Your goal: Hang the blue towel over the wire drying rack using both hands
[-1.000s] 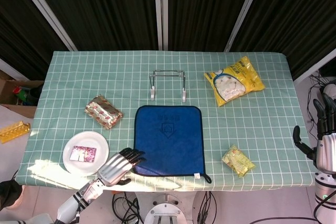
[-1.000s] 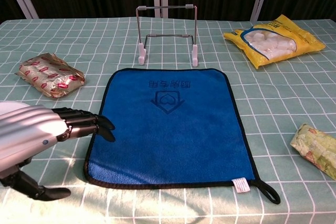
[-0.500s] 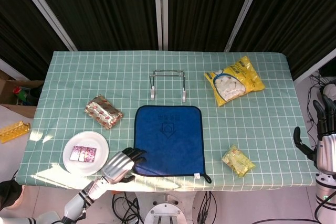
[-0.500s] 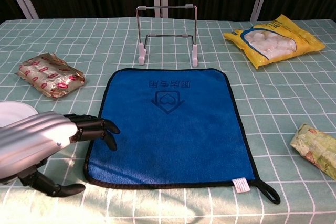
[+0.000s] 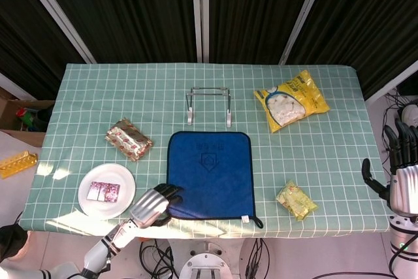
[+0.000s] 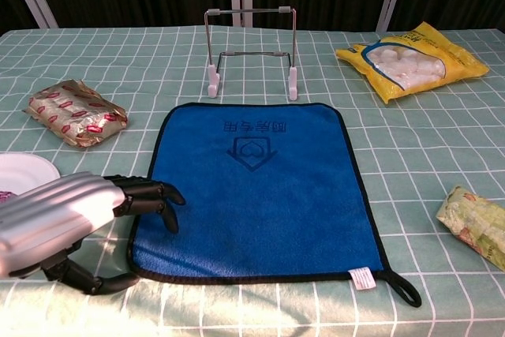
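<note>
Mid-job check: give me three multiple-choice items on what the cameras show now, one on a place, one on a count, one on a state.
1. Where is the wire drying rack relative to the blue towel?
A. Beyond its far edge
B. On top of it
C. Left of the plate

2. How many snack packets lie on the tablecloth itself?
A. One
B. Three
C. Five

3. What state is the towel in?
A. Draped over the rack
B. Bunched in a hand
C. Lying flat on the table

Answers:
1. A: the rack stands apart from the towel, just past its far edge.
2. B: the yellow bag, the red-patterned foil packet and the small green packet; a fourth packet lies on the white plate instead.
3. C: it is spread flat, with the left hand at its near left edge and the right hand off the table's right side.
</note>
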You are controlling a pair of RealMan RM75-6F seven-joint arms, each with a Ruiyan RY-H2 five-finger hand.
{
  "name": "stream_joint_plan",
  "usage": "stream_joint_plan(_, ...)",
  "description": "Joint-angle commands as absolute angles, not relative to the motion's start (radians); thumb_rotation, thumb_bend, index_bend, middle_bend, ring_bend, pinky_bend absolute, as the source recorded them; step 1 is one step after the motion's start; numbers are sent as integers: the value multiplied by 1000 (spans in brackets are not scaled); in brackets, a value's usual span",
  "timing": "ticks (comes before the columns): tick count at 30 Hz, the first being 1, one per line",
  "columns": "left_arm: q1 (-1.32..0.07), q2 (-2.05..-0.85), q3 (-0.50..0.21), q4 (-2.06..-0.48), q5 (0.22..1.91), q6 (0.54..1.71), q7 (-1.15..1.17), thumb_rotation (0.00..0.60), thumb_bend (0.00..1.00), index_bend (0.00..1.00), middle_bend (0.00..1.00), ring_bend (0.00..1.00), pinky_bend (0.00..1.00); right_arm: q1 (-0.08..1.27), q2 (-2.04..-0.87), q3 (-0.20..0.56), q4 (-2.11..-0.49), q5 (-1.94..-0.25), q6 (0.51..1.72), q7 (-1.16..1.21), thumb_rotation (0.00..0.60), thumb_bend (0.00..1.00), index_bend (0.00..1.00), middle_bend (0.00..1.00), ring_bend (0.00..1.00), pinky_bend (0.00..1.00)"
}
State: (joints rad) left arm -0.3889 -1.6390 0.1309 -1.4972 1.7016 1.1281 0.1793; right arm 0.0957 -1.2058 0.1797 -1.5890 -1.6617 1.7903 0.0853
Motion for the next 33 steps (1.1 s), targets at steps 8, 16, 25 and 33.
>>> stream_joint_plan(8, -396, -1663, 125, -1468, 1707, 1148, 144, 600, 340, 403, 222, 220, 302, 94, -1203, 180, -1588, -1658, 1788, 87, 600, 450, 0, 0, 0, 0)
stream_joint_plan(16, -399, -1684, 124, -1443, 1719, 1175, 101, 600, 363, 430, 227, 222, 305, 92, -1205, 179, -1579, -1654, 1786, 93, 600, 455, 0, 0, 0, 0)
stream_joint_plan(25, -404, -1710, 117, -1417, 1730, 1207, 44, 600, 418, 511, 242, 237, 318, 91, -1206, 178, -1573, -1649, 1783, 97, 600, 458, 0, 0, 0, 0)
stream_joint_plan(33, -405, -1719, 112, -1421, 1713, 1206, 25, 600, 485, 618, 262, 254, 326, 88, -1210, 173, -1565, -1648, 1781, 104, 600, 459, 0, 0, 0, 0)
